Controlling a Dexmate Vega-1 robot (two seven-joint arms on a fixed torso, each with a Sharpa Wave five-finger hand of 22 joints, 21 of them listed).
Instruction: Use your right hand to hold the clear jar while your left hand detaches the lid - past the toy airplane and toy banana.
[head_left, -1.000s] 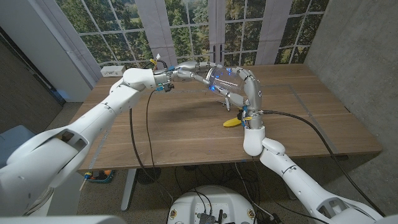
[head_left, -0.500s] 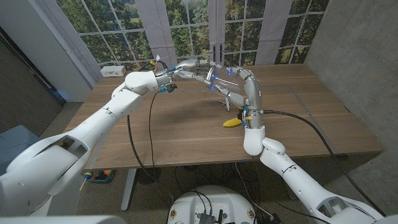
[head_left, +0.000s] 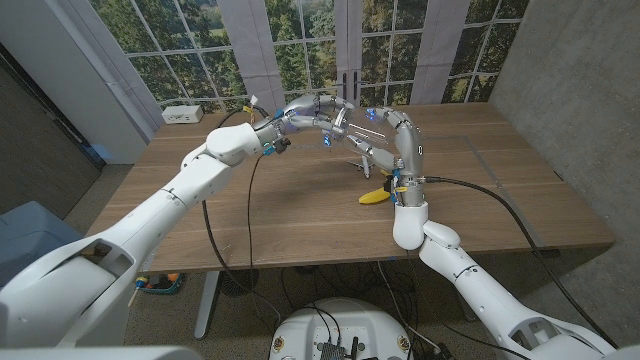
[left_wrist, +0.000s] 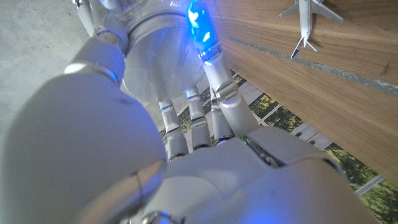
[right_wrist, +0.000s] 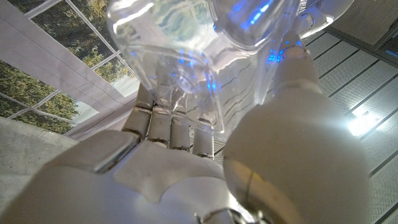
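The clear jar (head_left: 353, 127) hangs in the air over the far middle of the table, lying roughly sideways between both hands. My right hand (head_left: 388, 128) grips its body; in the right wrist view the jar (right_wrist: 186, 62) fills the space above the curled fingers (right_wrist: 163, 127). My left hand (head_left: 312, 108) wraps the lid end, with fingers (left_wrist: 211, 59) around the clear lid (left_wrist: 155, 59). I cannot tell whether lid and jar are still joined. The toy airplane (head_left: 362, 163) (left_wrist: 308, 15) lies on the table under the hands. The toy banana (head_left: 375, 196) lies nearer me.
A white power strip (head_left: 181, 114) sits at the table's far left corner. Dark upright door handles show behind the far edge by the windows. Black cables hang from both forearms over the wooden table (head_left: 300, 215).
My left arm has swung rightward and its hand has turned slightly around the lid end. The right hand and jar have hardly moved.
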